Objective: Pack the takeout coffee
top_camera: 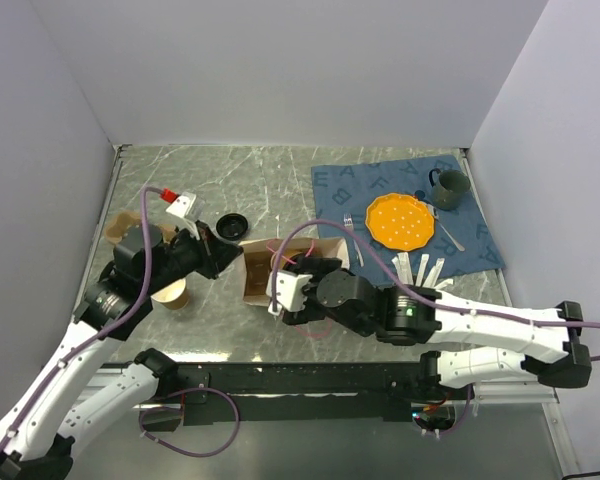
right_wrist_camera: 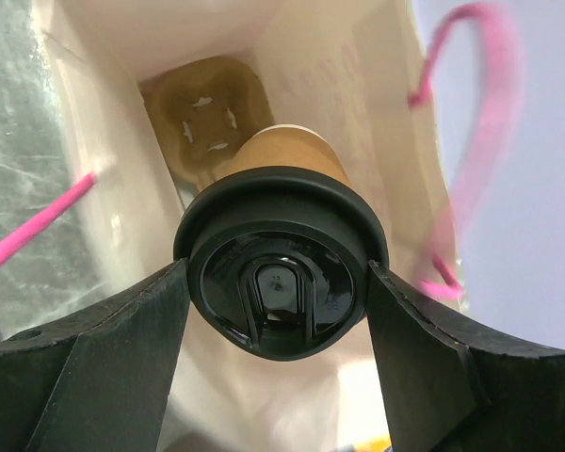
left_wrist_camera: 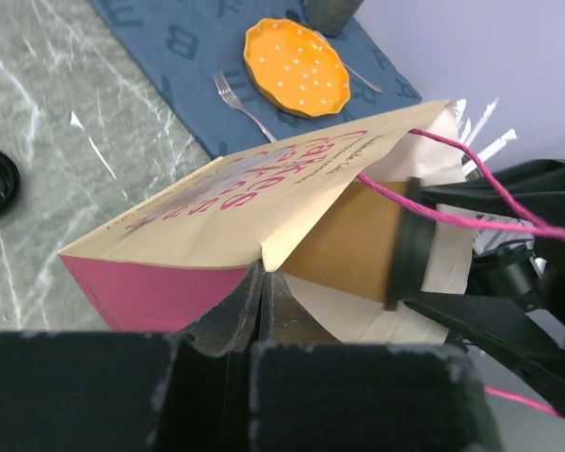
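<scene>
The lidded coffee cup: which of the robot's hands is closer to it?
Right. The right hand grips the lidded coffee cup at the mouth of the paper bag; the left hand pinches the bag's edge, just beside the cup.

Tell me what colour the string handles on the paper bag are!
Bright pink. The string handles show best in the right wrist view.

Pink "Cakes" on paper bag (left_wrist_camera: 217, 202); scattered capital letters on blue placemat (top_camera: 345, 195)

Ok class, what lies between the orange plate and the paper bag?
A fork, lying on the blue mat; the left wrist view shows it best.
</scene>
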You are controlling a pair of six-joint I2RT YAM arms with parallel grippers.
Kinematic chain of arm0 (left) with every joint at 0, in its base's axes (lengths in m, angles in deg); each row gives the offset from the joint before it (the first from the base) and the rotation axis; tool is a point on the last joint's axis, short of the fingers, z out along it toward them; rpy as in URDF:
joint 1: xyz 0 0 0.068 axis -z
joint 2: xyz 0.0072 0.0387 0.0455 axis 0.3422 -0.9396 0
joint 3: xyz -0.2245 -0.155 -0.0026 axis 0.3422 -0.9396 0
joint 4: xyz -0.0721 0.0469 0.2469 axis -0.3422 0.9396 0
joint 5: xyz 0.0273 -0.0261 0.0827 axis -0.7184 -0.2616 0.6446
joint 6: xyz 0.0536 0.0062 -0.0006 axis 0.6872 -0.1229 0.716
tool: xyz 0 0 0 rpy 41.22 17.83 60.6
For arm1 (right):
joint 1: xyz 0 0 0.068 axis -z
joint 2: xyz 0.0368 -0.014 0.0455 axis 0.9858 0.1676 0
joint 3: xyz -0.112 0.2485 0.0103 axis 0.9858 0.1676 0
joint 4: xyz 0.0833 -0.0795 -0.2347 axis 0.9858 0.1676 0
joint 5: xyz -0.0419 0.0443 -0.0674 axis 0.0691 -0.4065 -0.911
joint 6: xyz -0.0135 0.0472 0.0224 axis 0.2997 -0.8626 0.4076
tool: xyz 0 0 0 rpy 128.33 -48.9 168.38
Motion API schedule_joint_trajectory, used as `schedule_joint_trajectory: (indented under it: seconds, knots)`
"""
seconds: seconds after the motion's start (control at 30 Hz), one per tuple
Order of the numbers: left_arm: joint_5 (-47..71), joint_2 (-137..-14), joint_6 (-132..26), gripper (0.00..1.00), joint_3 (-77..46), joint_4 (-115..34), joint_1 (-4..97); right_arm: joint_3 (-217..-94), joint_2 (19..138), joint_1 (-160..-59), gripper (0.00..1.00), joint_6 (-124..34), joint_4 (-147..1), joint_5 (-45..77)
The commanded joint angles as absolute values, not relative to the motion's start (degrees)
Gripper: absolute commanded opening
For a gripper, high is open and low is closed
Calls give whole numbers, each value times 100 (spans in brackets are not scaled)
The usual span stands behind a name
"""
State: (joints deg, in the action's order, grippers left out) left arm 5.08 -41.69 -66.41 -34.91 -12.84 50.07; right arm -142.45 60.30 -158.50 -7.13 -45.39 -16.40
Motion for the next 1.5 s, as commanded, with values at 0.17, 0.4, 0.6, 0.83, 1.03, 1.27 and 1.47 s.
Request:
schedule_joint_trajectory:
  seconds: [0.17,0.4,0.6,0.83,1.03,1.27,1.47]
  knots:
    - [-583,-4012,-5880,1,-3933,-2124,4981,-13832,6262,-15585,48,-182,-5569,-1488]
    - [-646,-4099,-5740,1,-4031,-2238,4989,-13664,6420,-15313,48,3,-5771,-1216]
    - [-558,-4258,-5836,1,-3882,-2142,4989,-13726,6762,-15155,49,29,-5789,-969]
    - [-427,-4249,-6012,1,-3723,-2072,4989,-13629,6798,-14988,49,179,-5789,-934]
    - [-356,-4389,-5854,1,-3504,-1747,4989,-13559,6710,-14733,48,390,-5614,-1110]
    - [-356,-4355,-5854,1,-3547,-1781,4989,-13497,6780,-14469,49,487,-5490,-1136]
    - [-716,-4197,-5618,1,-3784,-2001,4989,-13286,6798,-14381,48,416,-5464,-1075]
